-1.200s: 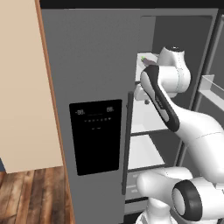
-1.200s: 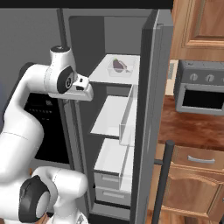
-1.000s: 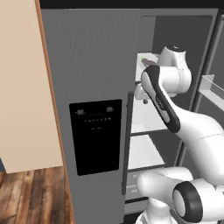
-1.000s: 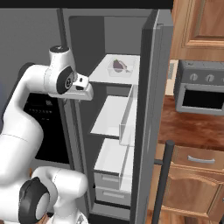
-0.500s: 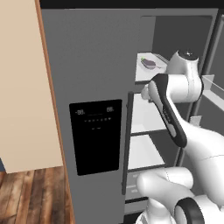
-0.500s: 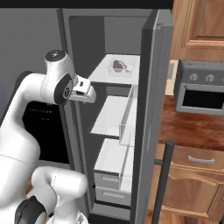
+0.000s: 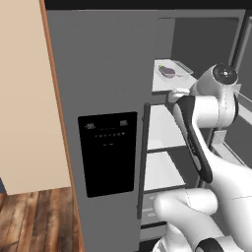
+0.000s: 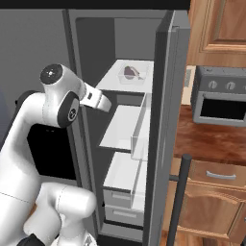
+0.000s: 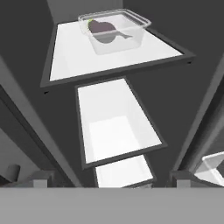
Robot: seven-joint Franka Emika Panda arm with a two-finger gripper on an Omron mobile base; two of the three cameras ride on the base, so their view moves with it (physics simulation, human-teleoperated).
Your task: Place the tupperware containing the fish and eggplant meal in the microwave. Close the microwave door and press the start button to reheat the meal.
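Left base view: the white arm rises from about 5 o'clock and bends toward the open fridge. The tupperware sits on the top shelf at about 1 o'clock, close to the arm's gripper. Inside it the eggplant shows as a dark purple lump with its green stem end toward 10 o'clock.

Right base view: the arm comes up from 7 o'clock, its hand reaching toward 3 o'clock into the fridge opening, below the top shelf. The tupperware rests toward 12 o'clock on that shelf, untouched.

Hand view: the gripper has its two pale grey fingertips spread wide at the bottom edge, holding and touching nothing. The tupperware lies at 12 o'clock on the top shelf, its long axis running roughly 10 to 4 o'clock. The eggplant's stem points toward 10 o'clock; the fish piece cannot be made out clearly.
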